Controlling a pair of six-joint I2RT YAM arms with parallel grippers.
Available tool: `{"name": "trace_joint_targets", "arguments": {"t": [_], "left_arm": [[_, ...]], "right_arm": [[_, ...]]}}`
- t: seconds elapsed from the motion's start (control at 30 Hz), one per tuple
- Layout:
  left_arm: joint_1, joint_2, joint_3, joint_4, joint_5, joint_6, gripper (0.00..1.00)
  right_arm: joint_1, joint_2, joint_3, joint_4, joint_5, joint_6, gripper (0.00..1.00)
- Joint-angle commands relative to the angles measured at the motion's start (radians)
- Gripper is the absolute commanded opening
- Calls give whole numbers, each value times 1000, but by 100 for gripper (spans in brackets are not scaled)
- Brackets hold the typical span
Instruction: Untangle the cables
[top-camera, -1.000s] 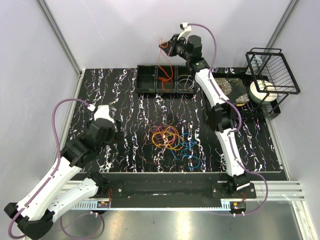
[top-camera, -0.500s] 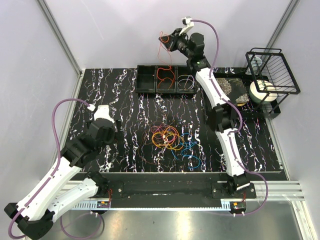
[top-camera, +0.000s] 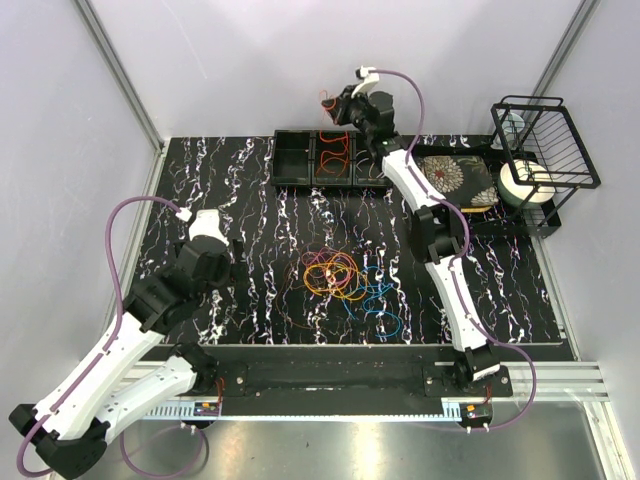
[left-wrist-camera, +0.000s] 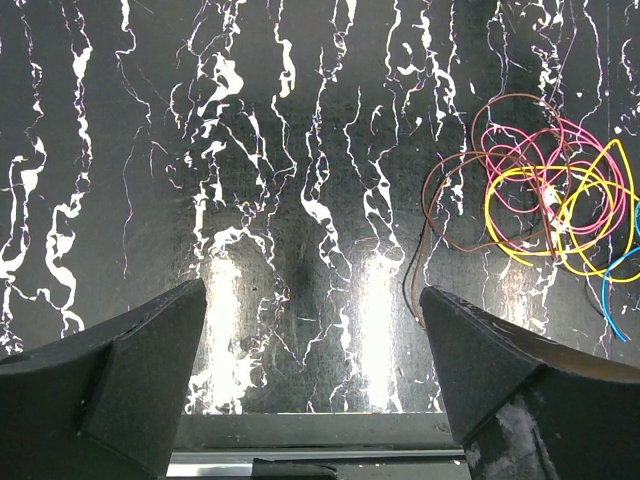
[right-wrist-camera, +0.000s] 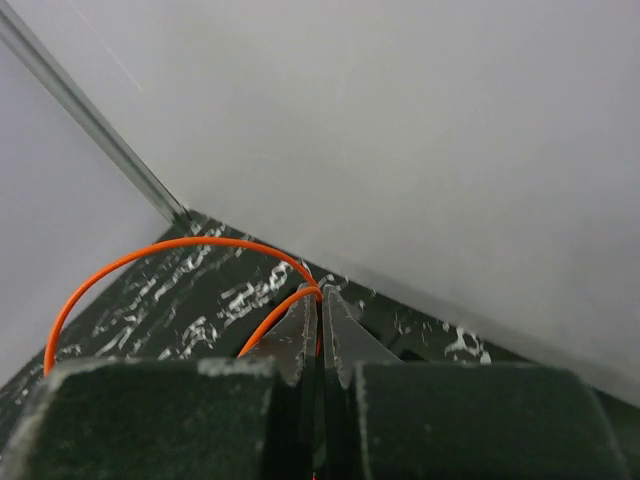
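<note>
A tangle of cables (top-camera: 335, 272), orange, yellow, pink and blue loops, lies mid-table; it also shows at the right of the left wrist view (left-wrist-camera: 540, 190). My right gripper (top-camera: 333, 104) is raised above the back tray and shut on an orange cable (right-wrist-camera: 180, 255), whose loop hangs down over the middle compartment (top-camera: 335, 158). In the right wrist view the fingertips (right-wrist-camera: 322, 298) pinch the wire. My left gripper (left-wrist-camera: 312, 300) is open and empty, well above the table left of the tangle; in the top view it sits at the left (top-camera: 222, 262).
A black three-compartment tray (top-camera: 292, 160) stands at the back; its right compartment holds pale cable loops. A patterned tray (top-camera: 452, 175), a white roll (top-camera: 525, 182) and a black wire basket (top-camera: 545, 140) stand at the back right. The table's front edge (left-wrist-camera: 300, 430) is close to my left gripper.
My right gripper has moved down nearer the tray with the orange cable, lowering its loop over the middle compartment. The left arm has hardly moved.
</note>
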Motion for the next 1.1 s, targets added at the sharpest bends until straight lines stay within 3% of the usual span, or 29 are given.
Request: {"name": "trace_joint_targets", "arguments": {"t": [0.0, 0.4, 0.5, 0.53, 0.57, 0.77, 0.93, 1.03, 1.07], "left_arm": [[5, 5, 0, 47, 13, 13, 92], [5, -6, 0, 47, 19, 15, 91], [5, -7, 1, 48, 19, 15, 91], [5, -11, 0, 47, 19, 13, 91], [5, -12, 0, 47, 17, 13, 91], [6, -12, 0, 47, 14, 13, 91], [5, -14, 0, 47, 10, 12, 91], [6, -14, 0, 47, 8, 12, 91], [5, -14, 0, 45, 7, 10, 91]], "right_arm": [[27, -59, -100, -2, 18, -66, 0], [64, -242, -417, -39, 123, -110, 1], [67, -260, -424, -71, 149, -127, 11], [68, -265, -423, -79, 155, -129, 23], [65, -269, -421, -92, 169, -134, 28], [67, -254, -303, -183, 254, -176, 49], [65, -141, -3, -390, 376, -189, 63], [67, -183, -31, -425, 382, -170, 66], [68, -240, -111, -426, 380, -161, 66]]}}
